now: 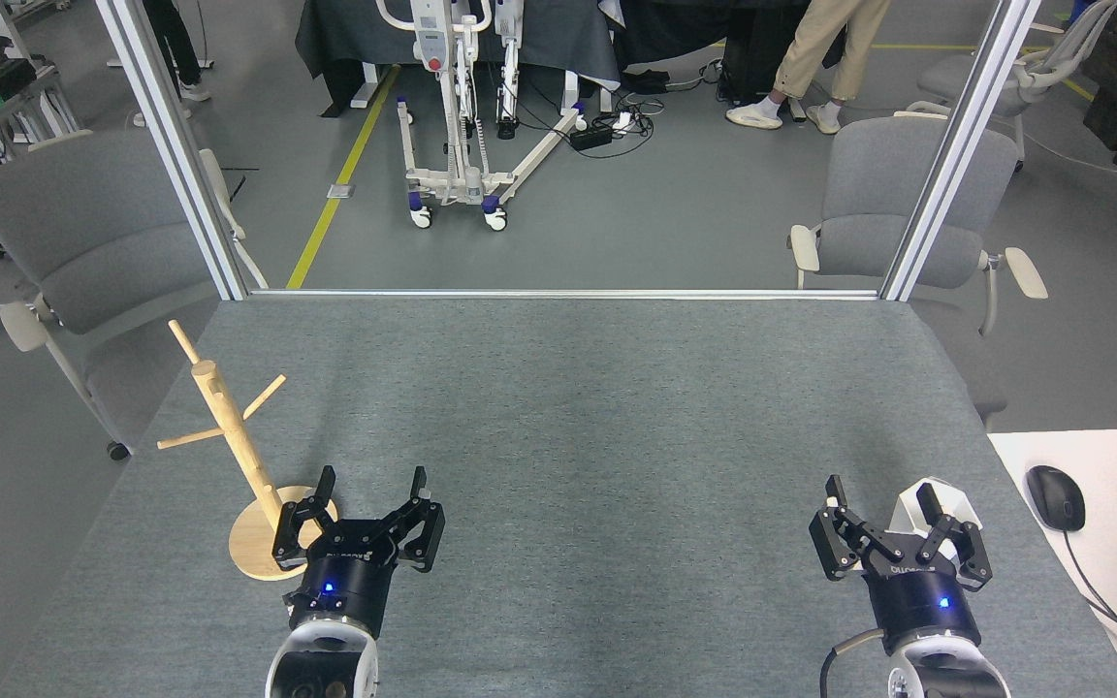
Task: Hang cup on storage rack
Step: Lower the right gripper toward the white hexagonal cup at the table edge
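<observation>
In the lower right of the frame, the small matte white faceted cup (pixel 941 504) sat just behind your right end effector (pixel 880 502), whose fingers were spread wide and empty. The light wooden storage rack (pixel 229 427) stood lower left, beside your open left end effector (pixel 371 489).

Two arms, same build. Left gripper (pixel 372 491) and right gripper (pixel 880 501) — matte black, slim fingers on angular linkage bars, small white lettering on the palm block. Black cylindrical wrists, each with one blue LED lit. Below that, glossy white rounded housings. Grey cable loops out beside the right wrist — none seen on the left.
</observation>
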Tool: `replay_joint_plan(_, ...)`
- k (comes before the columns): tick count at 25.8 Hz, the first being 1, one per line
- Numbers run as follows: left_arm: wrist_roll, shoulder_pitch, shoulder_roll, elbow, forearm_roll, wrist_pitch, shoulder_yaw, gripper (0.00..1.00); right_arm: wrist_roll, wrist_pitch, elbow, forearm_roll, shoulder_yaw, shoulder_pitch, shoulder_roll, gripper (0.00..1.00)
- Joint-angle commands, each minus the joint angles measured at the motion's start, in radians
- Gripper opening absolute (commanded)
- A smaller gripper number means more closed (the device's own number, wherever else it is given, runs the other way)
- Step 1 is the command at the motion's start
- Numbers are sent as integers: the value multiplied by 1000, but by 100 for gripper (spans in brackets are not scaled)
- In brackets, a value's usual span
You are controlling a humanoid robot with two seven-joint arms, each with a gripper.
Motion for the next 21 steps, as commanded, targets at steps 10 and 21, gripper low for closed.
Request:
replay_joint_plan(10, 25, 9, -1, -34, 6, -8, 0, 100, -5, 1, 0, 2, -2, -1, 3, 99)
replay_joint_plan(21, 25, 10, 2, -31, 6, -15, -2, 100, -5, 158, -9, 2, -2, 0, 3, 99)
